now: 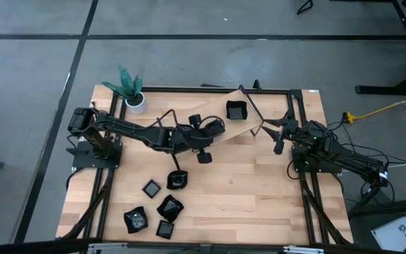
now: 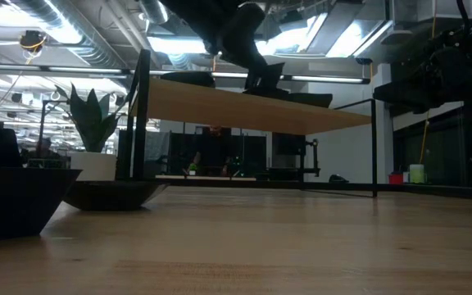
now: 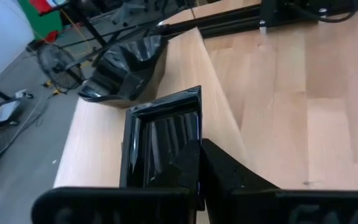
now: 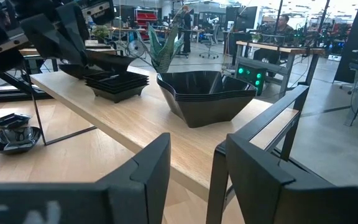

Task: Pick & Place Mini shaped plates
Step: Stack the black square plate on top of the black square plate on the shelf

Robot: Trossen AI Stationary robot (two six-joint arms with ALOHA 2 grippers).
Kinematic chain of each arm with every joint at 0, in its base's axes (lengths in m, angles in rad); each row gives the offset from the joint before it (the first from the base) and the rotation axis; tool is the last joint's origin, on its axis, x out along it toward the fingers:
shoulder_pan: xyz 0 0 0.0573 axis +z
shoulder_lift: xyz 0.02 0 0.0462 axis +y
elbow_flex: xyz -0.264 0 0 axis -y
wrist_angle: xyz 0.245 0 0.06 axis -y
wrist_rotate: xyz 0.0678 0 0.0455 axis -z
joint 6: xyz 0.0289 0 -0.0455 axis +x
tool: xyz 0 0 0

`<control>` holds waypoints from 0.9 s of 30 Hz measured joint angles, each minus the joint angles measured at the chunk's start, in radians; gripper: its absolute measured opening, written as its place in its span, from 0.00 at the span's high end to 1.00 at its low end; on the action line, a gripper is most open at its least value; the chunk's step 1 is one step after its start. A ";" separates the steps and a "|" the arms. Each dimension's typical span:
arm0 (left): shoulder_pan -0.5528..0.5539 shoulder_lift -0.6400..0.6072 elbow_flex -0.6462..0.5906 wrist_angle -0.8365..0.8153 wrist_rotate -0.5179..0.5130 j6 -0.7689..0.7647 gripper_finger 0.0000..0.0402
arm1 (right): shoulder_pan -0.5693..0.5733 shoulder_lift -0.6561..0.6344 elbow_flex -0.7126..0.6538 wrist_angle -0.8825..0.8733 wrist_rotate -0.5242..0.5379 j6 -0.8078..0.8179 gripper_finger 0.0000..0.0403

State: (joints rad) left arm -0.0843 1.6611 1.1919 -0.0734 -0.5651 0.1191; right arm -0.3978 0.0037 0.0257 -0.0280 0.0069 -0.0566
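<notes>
the square plate (image 3: 163, 146) is over the raised shelf (image 1: 238, 125), gripped at its rim by the left tool (image 3: 194, 168), so it is held and not yet let go. just beyond it on the shelf sits a wavy plate (image 3: 126, 68). in the right wrist view the shelf carries a stack of ribbed plates (image 4: 117, 84) and a stack of wavy plates (image 4: 207, 93) near each other.

by my judgement the task is about half done: some plates are already on the shelf, but five or so loose plates (image 1: 168, 206) are lying on the worktop (image 1: 259, 183) near its front edge, well apart from the shelf.

the right tool (image 4: 191, 171) waits beside the shelf end with its fingers apart and nothing between them.

the high view shows the plates left on the worktop, which the left wrist view does not. the wrist views show the stacks and the grip, which from above are mostly hidden by the arm. the low view shows the shelf's underside, a plant pot (image 2: 93, 164) and dark plates on the worktop.
</notes>
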 joint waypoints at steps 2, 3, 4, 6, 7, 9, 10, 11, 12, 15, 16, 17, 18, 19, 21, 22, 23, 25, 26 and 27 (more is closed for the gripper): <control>0.000 0.000 0.000 0.001 -0.034 -0.007 0.99 | 0.000 0.000 0.000 0.000 0.000 0.000 0.62; 0.000 0.000 0.000 0.002 -0.053 -0.016 0.99 | 0.000 0.000 0.000 0.000 0.000 0.000 0.62; 0.000 0.000 0.000 0.005 -0.066 -0.029 0.99 | 0.000 0.000 0.000 0.000 0.000 0.000 0.62; 0.000 0.000 0.000 0.017 -0.069 -0.053 0.99 | 0.000 0.000 0.000 0.000 0.000 0.000 0.62; 0.000 0.000 0.000 0.022 -0.068 -0.065 0.99 | 0.000 0.000 0.000 0.000 0.000 0.000 0.62; 0.000 0.000 0.000 0.025 -0.069 -0.084 0.99 | 0.000 0.000 0.000 0.000 0.000 0.000 0.62; 0.000 0.000 0.000 0.025 -0.069 -0.096 0.99 | 0.000 0.000 0.000 0.000 0.000 0.000 0.62; 0.000 0.000 0.000 0.025 -0.068 -0.113 0.99 | 0.000 0.000 0.000 0.000 0.000 0.000 0.62; 0.000 0.000 0.000 0.025 -0.069 -0.132 0.99 | 0.000 0.000 0.000 0.000 0.000 0.000 0.62; 0.000 0.000 0.000 0.022 -0.069 -0.176 0.99 | 0.000 0.000 0.000 0.000 0.000 0.000 0.62; 0.000 0.000 0.000 0.019 -0.069 -0.188 0.99 | 0.000 0.000 0.000 0.000 0.000 0.000 0.62; 0.000 0.000 0.000 0.017 -0.069 -0.198 0.99 | 0.000 0.000 0.000 0.000 0.000 0.000 0.62; 0.000 0.000 0.000 0.014 -0.069 -0.207 0.99 | 0.000 0.000 0.000 0.000 0.000 0.000 0.62; 0.000 0.000 0.000 0.011 -0.069 -0.211 0.99 | 0.000 0.000 0.000 0.000 0.000 0.000 0.62; 0.000 0.000 0.000 0.010 -0.069 -0.211 0.99 | 0.000 0.000 0.000 0.000 0.000 0.000 0.62; 0.000 0.000 0.000 0.010 -0.068 -0.213 0.99 | 0.000 0.000 0.000 0.000 0.000 0.000 0.62; 0.000 0.000 0.000 0.010 -0.067 -0.215 0.99 | 0.000 0.000 0.000 0.000 0.000 0.000 0.62; 0.000 0.000 0.000 0.010 -0.064 -0.226 0.99 | 0.000 0.000 0.000 0.000 0.000 0.000 0.62; 0.000 0.000 0.000 0.010 -0.064 -0.232 0.98 | 0.000 0.000 0.000 0.000 0.000 0.000 0.62; 0.000 0.000 0.000 0.010 -0.064 -0.237 0.98 | 0.000 0.000 0.000 0.000 0.000 0.000 0.62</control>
State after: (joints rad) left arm -0.0841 1.6611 1.1919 -0.0635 -0.6291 -0.1174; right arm -0.3980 0.0037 0.0257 -0.0280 0.0070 -0.0566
